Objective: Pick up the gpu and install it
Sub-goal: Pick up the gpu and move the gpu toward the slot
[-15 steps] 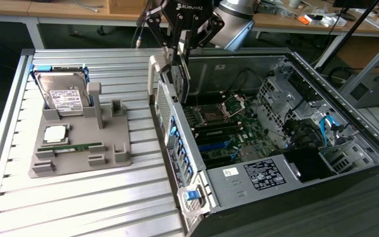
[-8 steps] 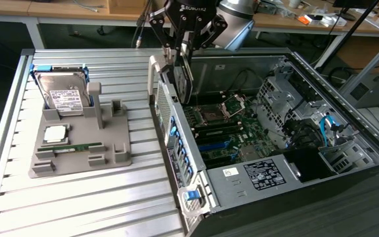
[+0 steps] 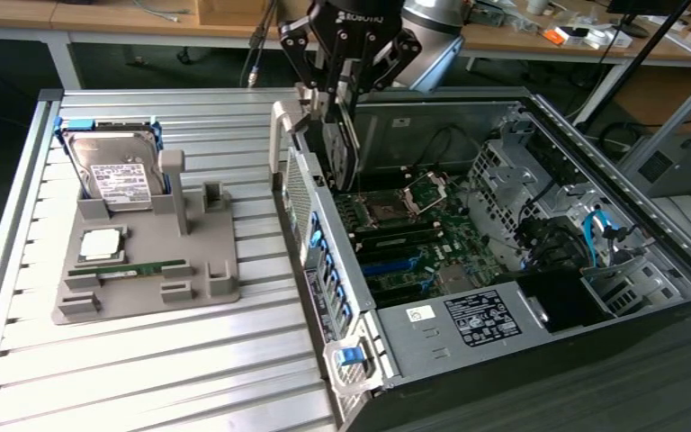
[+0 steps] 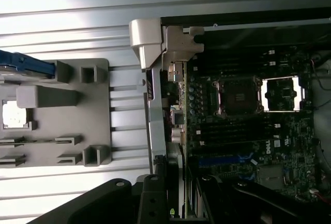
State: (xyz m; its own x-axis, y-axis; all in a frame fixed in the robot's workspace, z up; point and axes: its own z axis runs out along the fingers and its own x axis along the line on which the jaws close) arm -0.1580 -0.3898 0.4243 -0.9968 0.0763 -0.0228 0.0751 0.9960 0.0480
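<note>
One gpu (image 3: 343, 148) upright within the gripper (image 3: 332, 97)

Black gripper fingers (image 3: 348, 76) hide the thin dark circuit card's (image 3: 343, 148) top from you. Its markings are unreadable.

Bright, even overhead light in both views; the ribbed metal counter (image 3: 141, 360) throws pale glare along its slats, washed out worst in the wrist view. Inside of the computer case (image 3: 442, 135) is dimmer with soft shadows. The gpu (image 3: 343, 153) reads as a dark slab, little surface detail.
</note>
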